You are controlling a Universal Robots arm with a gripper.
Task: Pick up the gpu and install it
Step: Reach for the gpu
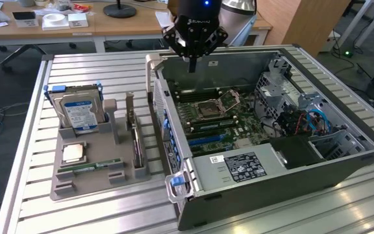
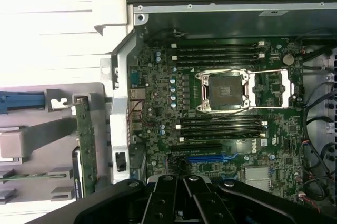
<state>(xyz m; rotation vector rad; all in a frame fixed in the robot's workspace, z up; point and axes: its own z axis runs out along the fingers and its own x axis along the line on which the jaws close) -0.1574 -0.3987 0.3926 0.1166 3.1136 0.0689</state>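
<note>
One pincer [image 1: 192, 69]: clenched, fingers together, nothing between them; hung over the open computer case [image 1: 271, 200], above the motherboard [image 1: 216, 114].
Gpu [image 1: 135, 139]: not in the pincer; stood on edge in the grey holder [image 1: 64, 187] on the desk [image 1: 96, 68], well apart from the pincer and lower than it, beyond the case wall toward the exterior view's left.
Neighbours: hard drive [image 1: 80, 114] and memory stick [image 1: 86, 167] sat in the same holder, farther from the pincer than the gpu.
Handling (judged): thin, stiff, light card; bare circuitry probably fragile, so no hard squeeze on components.
Grip point (judged): upper edge near mid-length, pincer closing across the two flat faces, bracket end left free.
Status: pick-up not yet made; blue slot [image 2: 210, 158] near the pincer held no card.
</note>
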